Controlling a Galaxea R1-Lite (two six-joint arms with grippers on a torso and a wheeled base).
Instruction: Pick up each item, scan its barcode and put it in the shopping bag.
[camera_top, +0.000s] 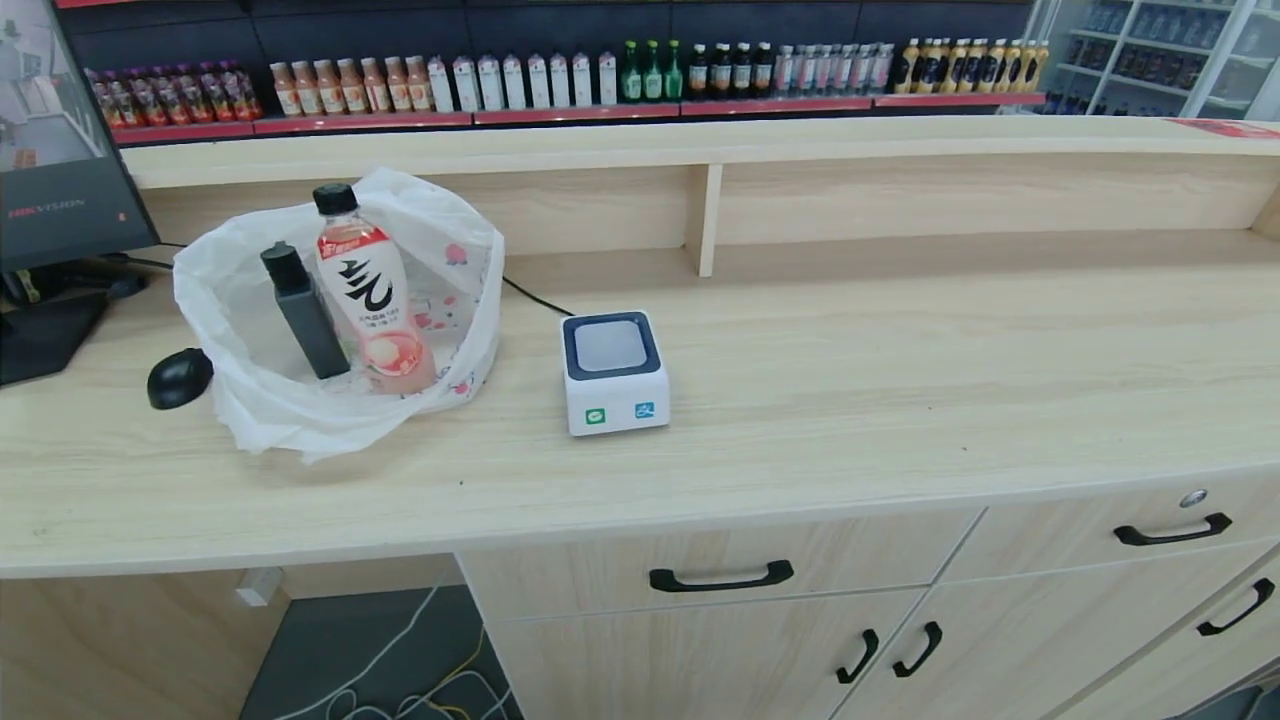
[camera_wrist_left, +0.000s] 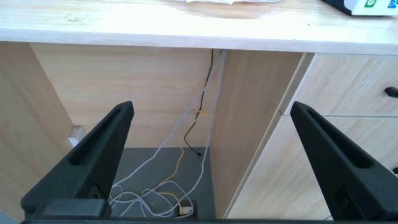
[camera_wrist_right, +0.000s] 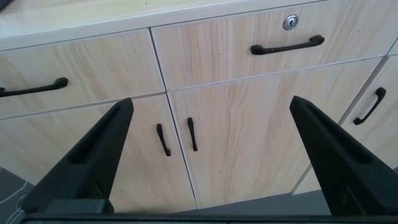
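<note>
Standing in the shopping bag (camera_top: 215, 300): pink bottle (camera_top: 370, 300), dark bottle (camera_top: 305, 320); both arms' jaws spread wide, empty.

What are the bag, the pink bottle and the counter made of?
The shopping bag looks like thin white plastic film: crinkly, slightly see-through. The pink bottle looks like clear plastic with a glossy label. The counter shows matte pale wood grain, perhaps laminate.
</note>
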